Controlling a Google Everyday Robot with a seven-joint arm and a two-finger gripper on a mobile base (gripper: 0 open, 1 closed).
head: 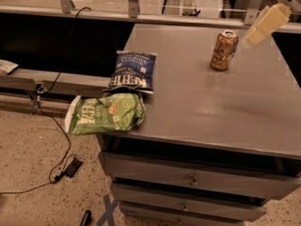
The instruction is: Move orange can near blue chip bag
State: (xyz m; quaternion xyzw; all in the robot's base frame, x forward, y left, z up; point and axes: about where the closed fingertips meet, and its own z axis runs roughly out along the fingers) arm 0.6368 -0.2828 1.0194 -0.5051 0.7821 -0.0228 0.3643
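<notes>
The orange can stands upright on the far right part of the grey cabinet top. The blue chip bag lies flat near the top's left edge, white lettering up. My gripper is in the air at the upper right, just right of and above the can, apart from it, with cream-coloured fingers pointing down-left. It holds nothing.
A light green chip bag lies at the front left corner, hanging over the edge, just in front of the blue bag. Drawers sit below the top. A black cable runs on the speckled floor at left.
</notes>
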